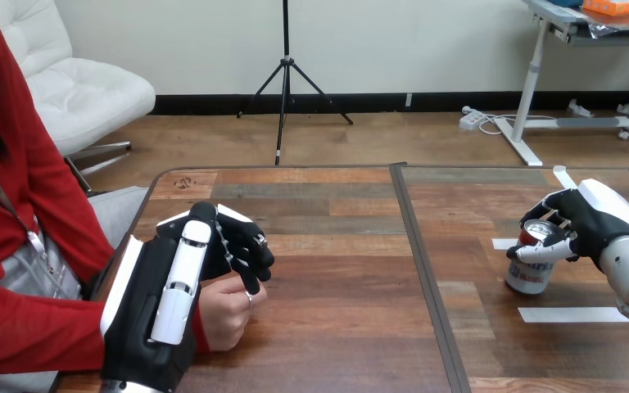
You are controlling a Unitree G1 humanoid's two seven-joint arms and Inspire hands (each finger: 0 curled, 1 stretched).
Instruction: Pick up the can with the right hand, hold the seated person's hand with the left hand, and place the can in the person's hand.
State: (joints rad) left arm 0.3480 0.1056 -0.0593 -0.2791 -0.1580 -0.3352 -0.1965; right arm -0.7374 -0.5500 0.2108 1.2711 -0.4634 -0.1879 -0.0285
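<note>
A silver and red can (pixel 529 275) stands upright on the wooden table (pixel 336 246) at the right. My right hand (pixel 591 219) reaches it from the right, with fingers and thumb curled round its upper part. At the left, the person's hand (pixel 226 314) rests on the table as a loose fist, coming out of a red sleeve. My left hand (pixel 176 282) hangs in the air above that hand, and its black fingers (pixel 250 258) curl down clear of it. Under my left hand, the person's wrist is hidden.
White tape strips lie on the table by the can: one (pixel 573 314) in front of it, one (pixel 504 244) to its left, one (pixel 563 176) farther back. A dark seam (pixel 426 270) divides the table top. The person sits at the table's left side.
</note>
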